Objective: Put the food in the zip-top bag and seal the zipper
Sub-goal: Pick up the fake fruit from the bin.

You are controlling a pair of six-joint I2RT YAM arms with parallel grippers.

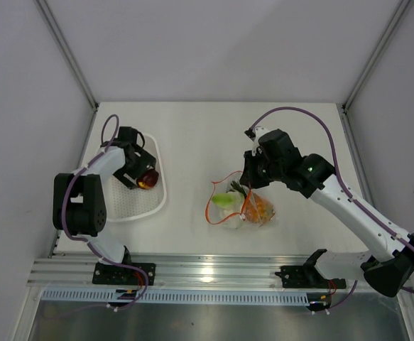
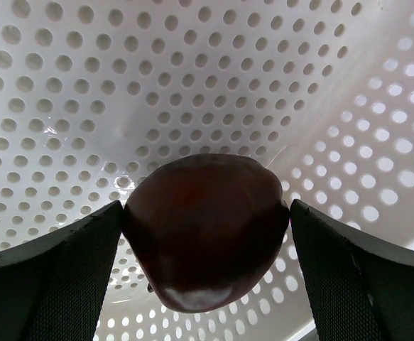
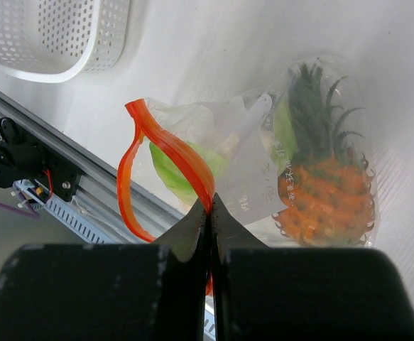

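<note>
My left gripper (image 1: 144, 177) is open around the dark red-purple piece (image 2: 207, 229), (image 1: 148, 179) inside the white mesh basket (image 1: 139, 206). The clear zip-top bag (image 1: 246, 207) lies in the middle of the table with its mouth gaping. It holds the orange pineapple (image 3: 325, 195), (image 1: 262, 208) and the pale green leafy vegetable (image 3: 185, 160), (image 1: 223, 201). My right gripper (image 1: 248, 190) is shut on the red-orange zipper (image 3: 171, 153) at the bag's mouth, which loops open to the left (image 1: 217, 188). I do not see the round orange fruit.
The basket shows at the top left of the right wrist view (image 3: 54, 35). A metal rail (image 1: 207, 270) runs along the table's near edge. Grey walls close in the left, right and back sides.
</note>
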